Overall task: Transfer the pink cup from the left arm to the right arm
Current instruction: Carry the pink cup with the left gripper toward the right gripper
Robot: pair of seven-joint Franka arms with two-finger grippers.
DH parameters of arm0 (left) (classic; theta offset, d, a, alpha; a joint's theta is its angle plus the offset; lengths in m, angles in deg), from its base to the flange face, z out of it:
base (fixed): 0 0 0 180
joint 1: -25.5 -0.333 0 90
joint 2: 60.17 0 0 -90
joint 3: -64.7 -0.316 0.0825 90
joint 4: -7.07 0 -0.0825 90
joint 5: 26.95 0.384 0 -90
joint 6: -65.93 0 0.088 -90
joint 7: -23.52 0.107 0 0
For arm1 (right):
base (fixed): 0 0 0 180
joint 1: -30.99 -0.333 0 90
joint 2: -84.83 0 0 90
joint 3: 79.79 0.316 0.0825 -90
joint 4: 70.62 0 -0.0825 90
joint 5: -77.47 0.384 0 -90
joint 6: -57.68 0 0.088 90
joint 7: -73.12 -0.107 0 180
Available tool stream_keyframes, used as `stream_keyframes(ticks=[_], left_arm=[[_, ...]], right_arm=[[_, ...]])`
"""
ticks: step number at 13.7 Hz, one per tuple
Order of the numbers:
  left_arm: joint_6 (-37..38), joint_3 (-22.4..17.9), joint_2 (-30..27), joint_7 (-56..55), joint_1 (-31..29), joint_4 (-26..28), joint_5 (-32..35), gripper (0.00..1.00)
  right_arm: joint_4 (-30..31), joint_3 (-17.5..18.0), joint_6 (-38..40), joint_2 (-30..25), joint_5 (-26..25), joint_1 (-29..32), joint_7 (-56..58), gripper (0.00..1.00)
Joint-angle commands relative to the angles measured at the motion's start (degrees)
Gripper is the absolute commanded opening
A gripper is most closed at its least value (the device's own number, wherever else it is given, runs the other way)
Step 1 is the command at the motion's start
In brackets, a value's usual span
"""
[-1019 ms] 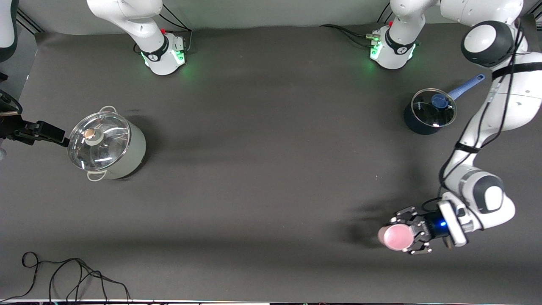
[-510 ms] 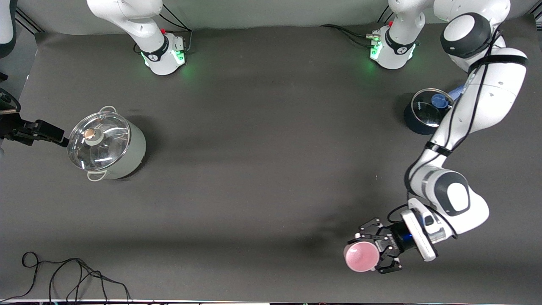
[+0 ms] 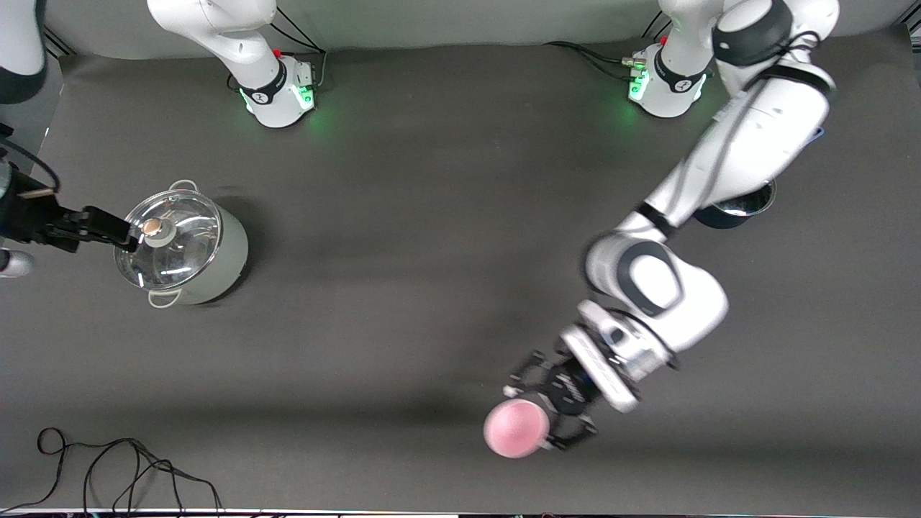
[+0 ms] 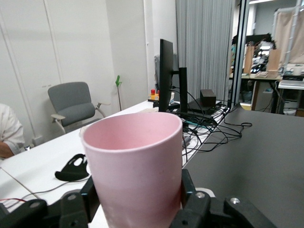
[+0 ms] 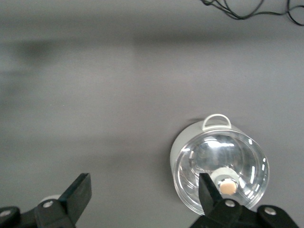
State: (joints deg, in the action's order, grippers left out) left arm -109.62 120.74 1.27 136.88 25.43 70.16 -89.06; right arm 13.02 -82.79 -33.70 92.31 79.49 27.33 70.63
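The pink cup (image 3: pixel 514 429) is a small pale-pink tumbler, gripped low on its sides by my left gripper (image 3: pixel 544 416). It is up in the air over bare mat, about midway between the two ends of the table. In the left wrist view the cup (image 4: pixel 135 166) fills the space between the black fingers (image 4: pixel 190 190), its open mouth facing up. My right gripper (image 3: pixel 119 229) is open and empty at the right arm's end, over the edge of the white pot. In the right wrist view its fingers (image 5: pixel 80 190) stand wide apart.
A white pot with a glass lid (image 3: pixel 181 246) stands at the right arm's end; it also shows in the right wrist view (image 5: pixel 219 167). A dark blue pot (image 3: pixel 737 210) at the left arm's end is mostly hidden by the left arm. A black cable (image 3: pixel 122 467) lies by the table's front edge.
My left arm has swung the cup from the left arm's end toward the middle of the table. My right gripper has moved a little toward the white pot's lid.
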Motion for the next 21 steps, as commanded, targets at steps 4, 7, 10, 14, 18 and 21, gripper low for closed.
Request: stream_keyframes(ticks=[4, 7, 10, 14, 18, 21], left_arm=[[-20.41, -1.11, -3.08, -10.95, 14.01, -1.57, 0.06, 0.00], [-25.46, -2.34, -4.39, -14.47, 20.88, -3.50, -0.11, 0.00], [-25.46, -9.08, -6.15, -19.04, 25.88, -4.38, -0.11, 0.00], [-25.46, -22.96, -6.24, -27.20, 37.21, -8.07, -0.20, 0.00], [-25.37, -36.77, -6.24, -38.37, 45.05, -8.08, -0.11, 0.00], [-25.37, -37.06, -6.24, -39.18, 45.50, -8.08, -0.11, 0.00]], right_arm=[[-3.39, -0.07, 0.07, 2.28, 0.79, -3.36, -0.50, 1.00], [-10.49, 0.02, 0.07, 7.02, 0.88, -6.69, -11.89, 1.00], [-13.68, 0.02, 0.07, 9.49, 0.97, -11.96, -15.44, 1.00], [-14.82, 0.10, -0.20, 9.75, 4.55, -13.82, -15.62, 1.00], [-14.56, 0.10, -0.20, 9.84, 6.85, -13.74, -17.82, 1.00], [-14.56, 0.02, -0.11, 9.67, 6.67, -13.30, -16.85, 1.00]])
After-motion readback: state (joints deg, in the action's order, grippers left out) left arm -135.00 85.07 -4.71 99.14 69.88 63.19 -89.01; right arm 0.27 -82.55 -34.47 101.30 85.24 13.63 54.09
